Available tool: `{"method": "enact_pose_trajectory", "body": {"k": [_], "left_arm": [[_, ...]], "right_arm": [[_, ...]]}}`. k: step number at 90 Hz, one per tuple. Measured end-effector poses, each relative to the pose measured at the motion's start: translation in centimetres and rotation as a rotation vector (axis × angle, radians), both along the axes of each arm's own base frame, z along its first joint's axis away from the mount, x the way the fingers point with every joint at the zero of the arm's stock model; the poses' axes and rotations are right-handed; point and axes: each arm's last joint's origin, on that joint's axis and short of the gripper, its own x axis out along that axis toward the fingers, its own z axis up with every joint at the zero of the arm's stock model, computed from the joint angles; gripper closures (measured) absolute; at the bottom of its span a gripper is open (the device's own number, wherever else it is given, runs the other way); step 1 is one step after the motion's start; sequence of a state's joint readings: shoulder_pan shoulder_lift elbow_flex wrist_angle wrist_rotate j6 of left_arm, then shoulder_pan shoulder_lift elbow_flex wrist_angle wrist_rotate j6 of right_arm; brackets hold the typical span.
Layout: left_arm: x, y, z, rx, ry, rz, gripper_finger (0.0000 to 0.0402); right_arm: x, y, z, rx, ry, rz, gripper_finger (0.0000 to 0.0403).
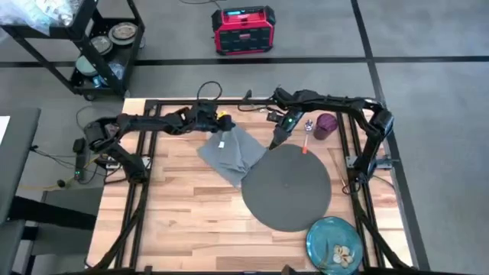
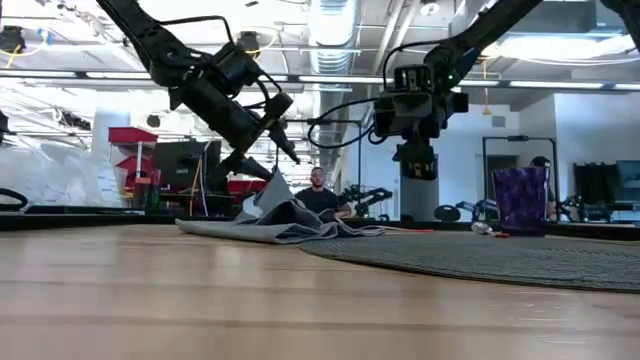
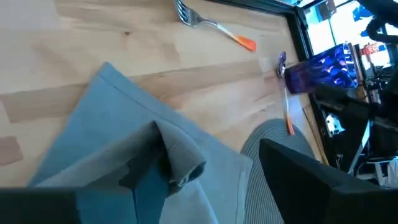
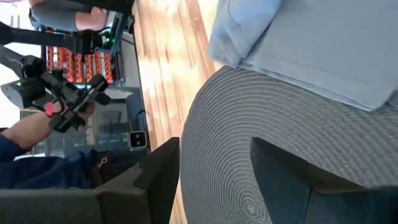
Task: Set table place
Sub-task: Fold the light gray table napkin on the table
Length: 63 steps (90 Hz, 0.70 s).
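Grey cloth napkin [image 1: 233, 151], rumpled, lies near the far edge of the light wood plank tabletop [image 1: 183, 206], its right side overlapping the round dark grey woven mat [image 1: 287, 186]. The left gripper [image 1: 221, 124] hovers open and empty over the napkin, by a raised fold. Further right, the right gripper [image 1: 276, 142] hovers over the mat's far rim, fingers spread and empty. An orange-handled fork [image 3: 214, 25], an orange-handled spoon [image 1: 306, 137] and a small purple cup [image 1: 326, 126] sit by the far right corner. A blue-green patterned plate [image 1: 334, 244] waits at the near right corner. Napkin placement appears underway; next, it likely needs dragging clear and flattening.
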State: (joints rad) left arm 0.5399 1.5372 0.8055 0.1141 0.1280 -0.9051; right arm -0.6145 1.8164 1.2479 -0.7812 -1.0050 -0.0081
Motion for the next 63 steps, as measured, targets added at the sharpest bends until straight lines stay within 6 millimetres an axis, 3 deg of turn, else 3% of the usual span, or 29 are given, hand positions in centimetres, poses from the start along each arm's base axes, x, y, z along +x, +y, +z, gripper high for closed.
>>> {"method": "enact_pose_trajectory", "body": {"k": [63], "left_arm": [[-1.3,2.3,0.3,-0.06,-0.048,0.032,0.0175]], "right_arm": [[-0.4,-0.4,0.0,0.004,0.015,-0.019,0.0221]]}}
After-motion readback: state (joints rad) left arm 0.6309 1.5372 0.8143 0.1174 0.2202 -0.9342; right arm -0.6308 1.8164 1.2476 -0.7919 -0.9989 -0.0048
